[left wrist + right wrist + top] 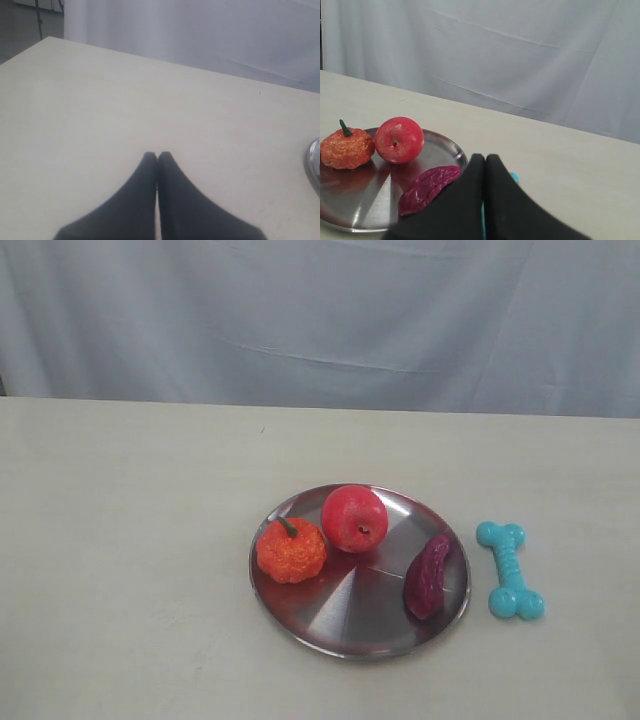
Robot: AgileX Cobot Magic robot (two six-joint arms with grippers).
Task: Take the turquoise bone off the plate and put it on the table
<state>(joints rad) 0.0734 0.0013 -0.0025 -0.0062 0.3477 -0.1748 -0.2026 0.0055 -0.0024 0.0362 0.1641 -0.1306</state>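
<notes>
The turquoise bone (509,569) lies flat on the beige table (130,540), just right of the silver plate (345,630) and apart from its rim. In the right wrist view only slivers of the bone (514,176) show behind my right gripper (485,159), whose black fingers are pressed together, holding nothing. My left gripper (157,155) is shut too, over bare table, with the plate's rim (313,162) at that view's edge. Neither gripper appears in the exterior view.
On the plate sit a red apple (354,517), an orange pumpkin toy (291,549) and a dark purple-red oblong toy (428,575). A grey-white cloth backdrop (320,320) hangs behind the table's far edge.
</notes>
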